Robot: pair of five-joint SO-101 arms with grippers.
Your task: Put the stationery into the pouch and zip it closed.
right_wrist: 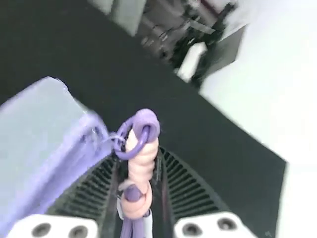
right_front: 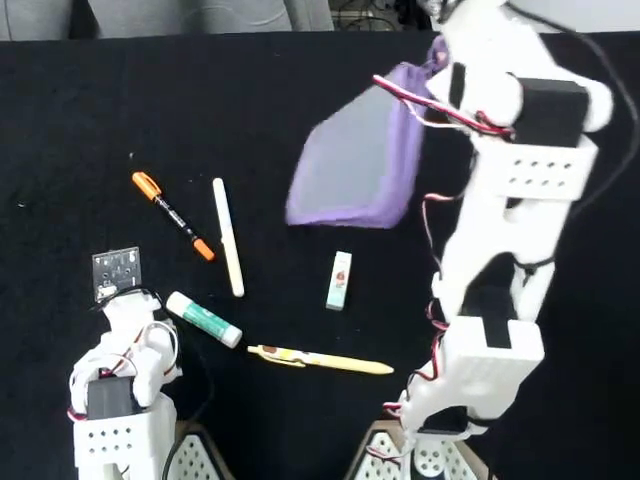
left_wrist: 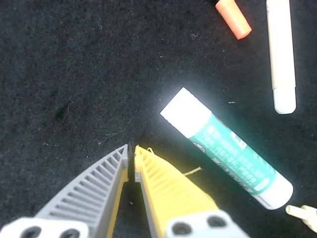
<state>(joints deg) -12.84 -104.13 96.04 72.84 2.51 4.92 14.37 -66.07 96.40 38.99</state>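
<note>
**Operator:** Status of the right hand?

**Technician:** Narrow. It clamps the zipper pull of the purple pouch. The pouch hangs over the far side of the black tabletop, left of the right arm in the high view.

**Operator:** Left hand?

**Technician:** Jaws pressed together, holding nothing. The tips are near the white end of the glue stick.

**Operator:** Location of the stationery?

**Technician:** Outside the pouch, lying on the tabletop: orange marker, white pen, glue stick, yellow pen and small white-and-green eraser.
</note>
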